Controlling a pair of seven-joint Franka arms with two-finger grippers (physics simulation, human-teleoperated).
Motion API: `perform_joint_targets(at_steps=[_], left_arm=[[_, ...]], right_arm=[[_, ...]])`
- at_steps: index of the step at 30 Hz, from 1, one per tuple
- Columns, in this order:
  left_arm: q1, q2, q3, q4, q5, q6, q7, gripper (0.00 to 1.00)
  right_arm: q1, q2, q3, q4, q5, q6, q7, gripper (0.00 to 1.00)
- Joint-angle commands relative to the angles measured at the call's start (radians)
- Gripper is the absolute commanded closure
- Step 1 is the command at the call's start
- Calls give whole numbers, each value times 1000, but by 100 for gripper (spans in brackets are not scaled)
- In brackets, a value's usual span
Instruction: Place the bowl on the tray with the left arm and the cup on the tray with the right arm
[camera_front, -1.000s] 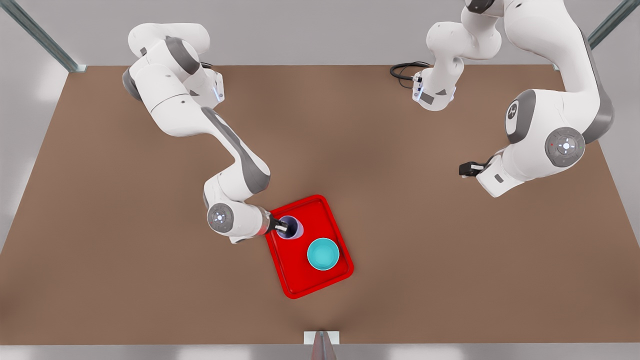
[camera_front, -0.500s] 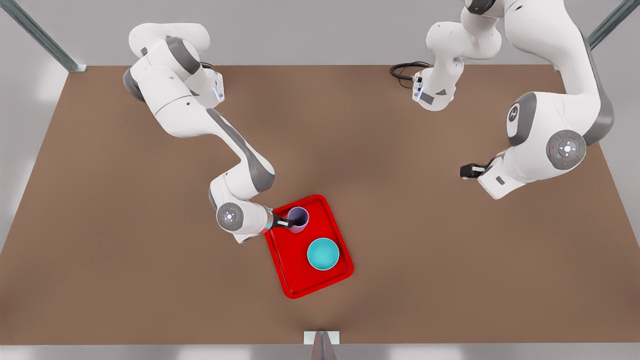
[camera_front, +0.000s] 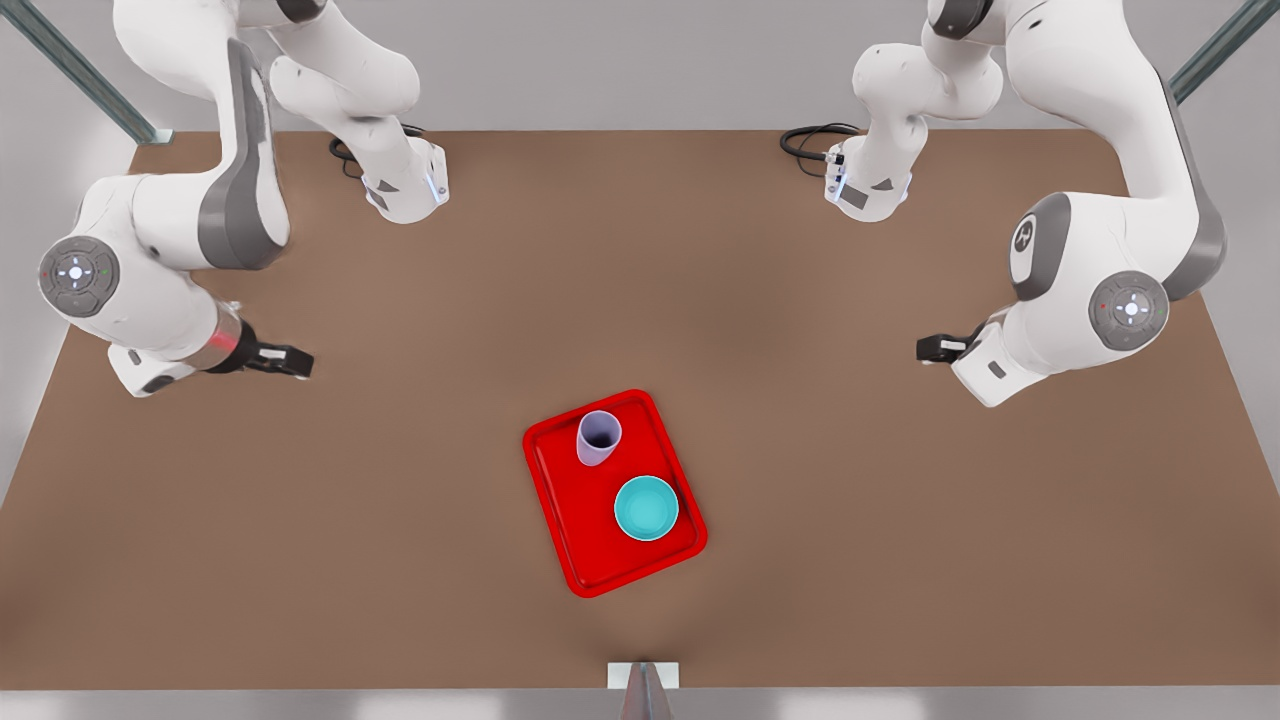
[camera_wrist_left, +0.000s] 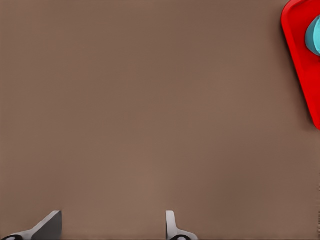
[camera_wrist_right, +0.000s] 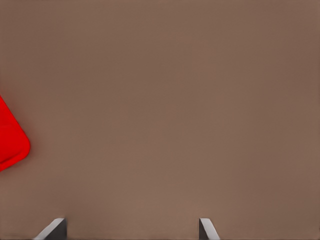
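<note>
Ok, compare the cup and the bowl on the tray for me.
The cup is pale lilac, the bowl teal. The cup is narrower and taller, the bowl wider and shallower. The cup stands nearer the tray's far end, the bowl nearer its near end. Both sit upright on the tray, apart, with no pincer touching them.

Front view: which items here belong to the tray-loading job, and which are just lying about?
Part of the job:
- tray, red, on the table
- cup, upright on the tray
- bowl, on the tray beside the cup
- right gripper, open, off at the front view's left
- left gripper, open, off at the front view's right

Just lying about:
- black cable by an arm base
</note>
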Motion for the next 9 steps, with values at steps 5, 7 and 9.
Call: perform_joint_targets(at_steps=[5, 7, 9], left_arm=[[0, 0, 0, 0, -3, -2, -1, 0], [0, 1, -1, 0, -3, -4, -1, 0], [0, 1, 0, 0, -3, -4, -1, 0]], right_arm=[[14, 1, -13, 3, 1, -22, 1, 0], [16, -3, -12, 3, 1, -10, -1, 0], [17, -17, -2, -9, 8, 27, 3, 0]])
